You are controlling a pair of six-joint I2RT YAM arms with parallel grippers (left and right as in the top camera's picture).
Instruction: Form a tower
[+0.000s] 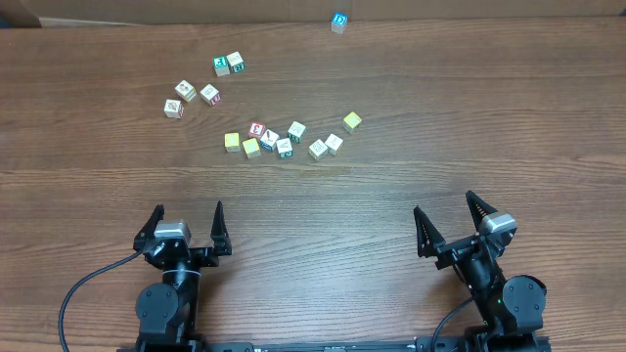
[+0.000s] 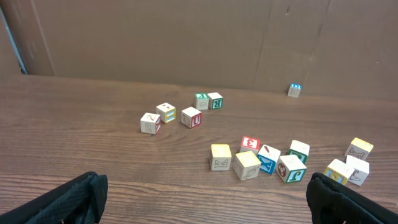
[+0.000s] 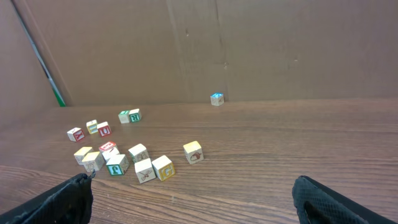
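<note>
Small wooden alphabet cubes point(image 1: 284, 147) lying singly, scattered on table point(image 1: 391, 196), left fingers point(image 2: 62, 202) and right fingers point(image 3: 323, 199) spread wide, empty

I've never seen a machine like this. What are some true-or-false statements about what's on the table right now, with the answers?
1. The left claw and the right claw both stand open with nothing in them. True.
2. The blocks are already stacked into a tower. False: they all lie loose on the table, none on top of another.
3. A blue-topped block sits alone at the far side, near the cardboard wall. True.
4. The left claw is touching a yellow block. False: it hangs at the near side, apart from every block.
</note>
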